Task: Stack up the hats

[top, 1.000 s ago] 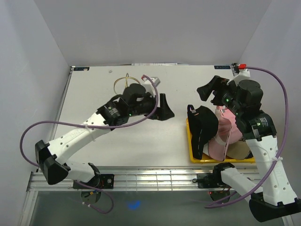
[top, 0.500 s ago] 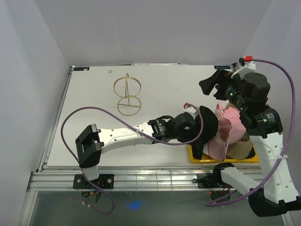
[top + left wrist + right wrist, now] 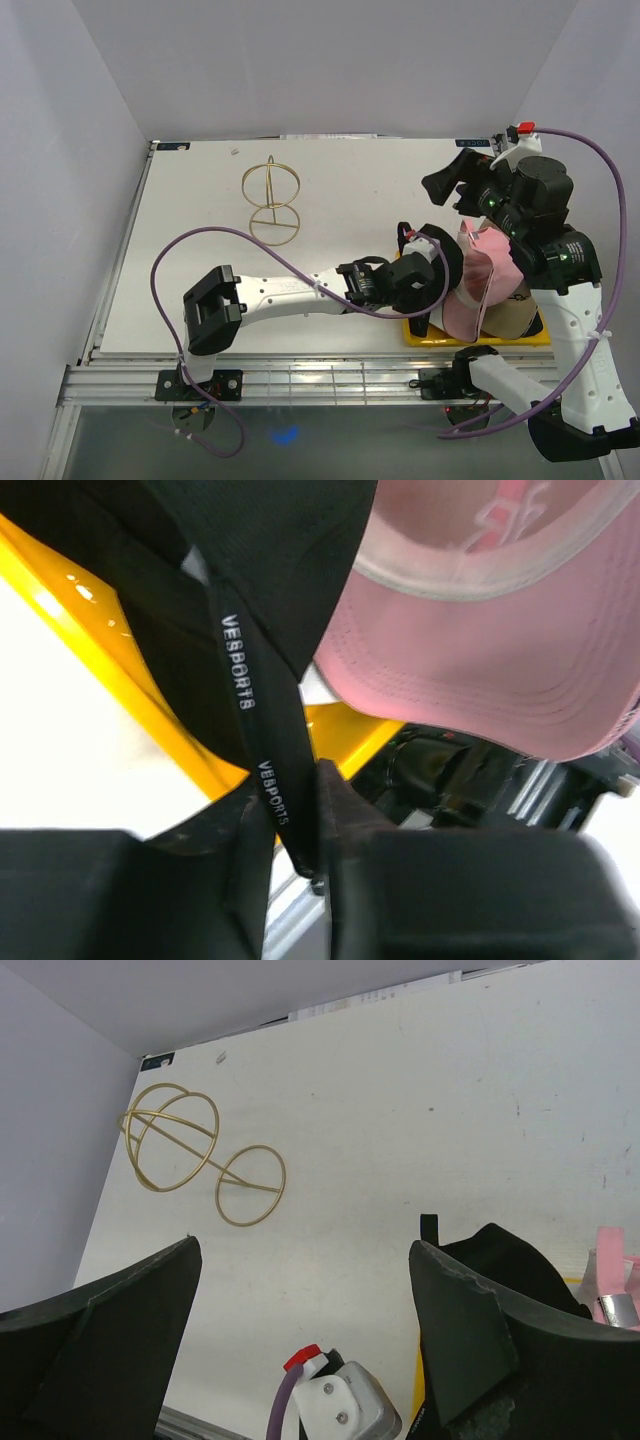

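The left gripper (image 3: 290,815) has crossed to the tray (image 3: 100,650) and narrowed onto the strap (image 3: 240,665) of the black cap (image 3: 270,550), seemingly pinching it. That cap looks ready to lift. The right gripper (image 3: 305,1290) hangs wide and empty.

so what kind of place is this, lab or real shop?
Most likely a lab robot test booth: plain white walls box in a white table, a left arm and right arm mount on a metal rail at its edge, with a black cap, pink cap and wire stand as props.
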You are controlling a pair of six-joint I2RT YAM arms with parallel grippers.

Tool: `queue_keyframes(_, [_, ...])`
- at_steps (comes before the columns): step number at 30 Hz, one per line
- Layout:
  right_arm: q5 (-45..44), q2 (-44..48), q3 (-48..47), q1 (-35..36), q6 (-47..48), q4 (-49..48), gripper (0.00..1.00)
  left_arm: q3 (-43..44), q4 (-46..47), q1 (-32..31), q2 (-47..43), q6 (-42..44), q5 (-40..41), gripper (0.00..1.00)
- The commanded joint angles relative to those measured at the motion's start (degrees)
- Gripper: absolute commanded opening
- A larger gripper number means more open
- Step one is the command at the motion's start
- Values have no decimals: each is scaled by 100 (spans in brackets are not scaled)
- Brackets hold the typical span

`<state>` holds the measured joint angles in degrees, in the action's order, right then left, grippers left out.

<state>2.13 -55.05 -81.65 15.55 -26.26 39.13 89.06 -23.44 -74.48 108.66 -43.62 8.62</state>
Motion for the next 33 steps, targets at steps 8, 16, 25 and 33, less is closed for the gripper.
queue_keyframes(8, [103, 108, -35, 9, -54, -99, 90, 410, -134, -14, -371, -24, 131, 0])
queue_keyframes(16, [217, 99, -150, 1, -142, -99, 90, 297, 190, 222, -1171, -436, -124, 0])
queue_keyframes(25, [279, 108, -255, 1, -230, -143, 90, -801, 999, 1433, -2629, -1035, -756, 0])
queue_keyframes(33, [411, 20, -343, 1, -274, -152, 90, -1136, 1649, 3183, -3211, -1289, -2047, 0])
